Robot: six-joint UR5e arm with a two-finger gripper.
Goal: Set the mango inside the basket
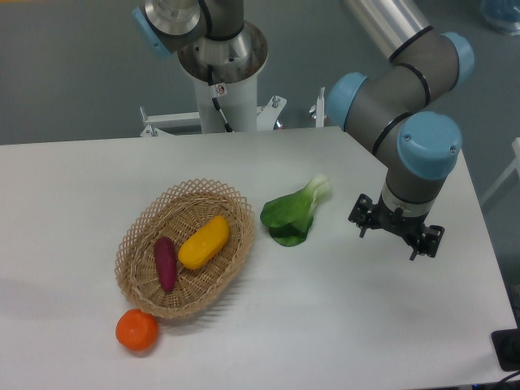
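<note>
White table (97, 175), fixed cam only: mango (204, 241) lies inside basket (140, 227), beside purple veg (165, 262). Looks smooth, firm, prob. slippery; best gripped across its middle. Gripper (396, 233) hangs well apart to the right, past the leafy green (292, 213), holding nothing; jaw gap can't tell.

One fixed cam, high at table (97, 171) front, angled down twd arm base (221, 73), mid-range.
</note>
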